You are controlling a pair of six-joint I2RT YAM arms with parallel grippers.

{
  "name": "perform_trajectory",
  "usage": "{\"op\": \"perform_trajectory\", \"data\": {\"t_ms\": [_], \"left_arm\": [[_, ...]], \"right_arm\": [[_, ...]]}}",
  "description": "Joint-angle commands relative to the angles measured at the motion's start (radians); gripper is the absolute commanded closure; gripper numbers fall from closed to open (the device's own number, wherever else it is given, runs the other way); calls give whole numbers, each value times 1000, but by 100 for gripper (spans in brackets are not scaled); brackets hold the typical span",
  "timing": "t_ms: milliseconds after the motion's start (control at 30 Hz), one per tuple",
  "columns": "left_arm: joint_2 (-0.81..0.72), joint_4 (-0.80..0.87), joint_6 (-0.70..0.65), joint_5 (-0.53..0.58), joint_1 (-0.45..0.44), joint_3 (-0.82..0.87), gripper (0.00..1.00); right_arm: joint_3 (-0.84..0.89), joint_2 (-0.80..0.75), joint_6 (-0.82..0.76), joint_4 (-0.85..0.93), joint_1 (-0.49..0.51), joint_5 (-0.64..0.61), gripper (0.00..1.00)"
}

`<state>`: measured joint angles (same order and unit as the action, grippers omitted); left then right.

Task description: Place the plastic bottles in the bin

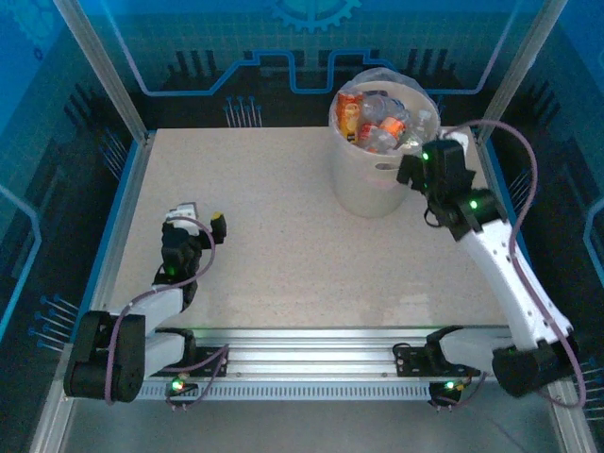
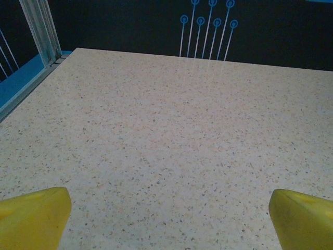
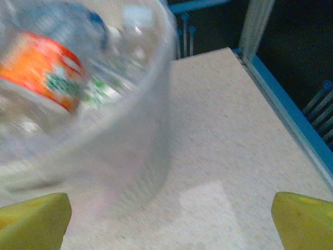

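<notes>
The bin, a round off-white bucket with a clear liner, stands at the table's far right. Several plastic bottles lie inside it, with orange, red and clear ones on top. My right gripper hovers at the bin's right side near the rim, open and empty. In the right wrist view the blurred bin wall fills the left, an orange-labelled bottle shows inside it, and the gripper spans bare table. My left gripper hovers at the table's left, and its wrist view shows it open over bare tabletop.
The speckled tabletop is framed by blue edging and metal posts. A blue side rail runs close to the bin on the right. Aluminium rails carry the arm bases along the near edge.
</notes>
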<state>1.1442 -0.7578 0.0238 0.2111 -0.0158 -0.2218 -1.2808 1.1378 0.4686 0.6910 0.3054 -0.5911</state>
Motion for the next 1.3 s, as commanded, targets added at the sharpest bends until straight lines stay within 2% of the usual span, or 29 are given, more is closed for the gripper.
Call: {"op": "perform_trajectory", "data": {"t_ms": [0,167,267,400,633,767,1233,1267], "left_arm": [[-22,-60,14,-23,12,24,1],[-20,-80,30,-35,13,39,1],[-22,-89,36,-41,13,48,1],[-24,-97,29,-44,13,55,1],[27,-172,25,-66,13,59,1],[95,-237,23,-73,13,48,1],[428,-424,-5,-93,16,-44,1],[403,-334,0,-103,17,-67,1]], "right_arm": [[177,-99,-54,-80,-45,5,0],[481,-283,-191,-342,-100,84,0],[671,-388,-295,-574,-132,169,0],[835,-453,-321,-743,-188,254,0],[965,-377,-312,-890,-294,368,0],[1006,-309,-319,-1024,-299,394,0],[1021,-86,-362,-1296,-305,453,0],[1018,-62,-362,-1316,-305,458,0]]}}
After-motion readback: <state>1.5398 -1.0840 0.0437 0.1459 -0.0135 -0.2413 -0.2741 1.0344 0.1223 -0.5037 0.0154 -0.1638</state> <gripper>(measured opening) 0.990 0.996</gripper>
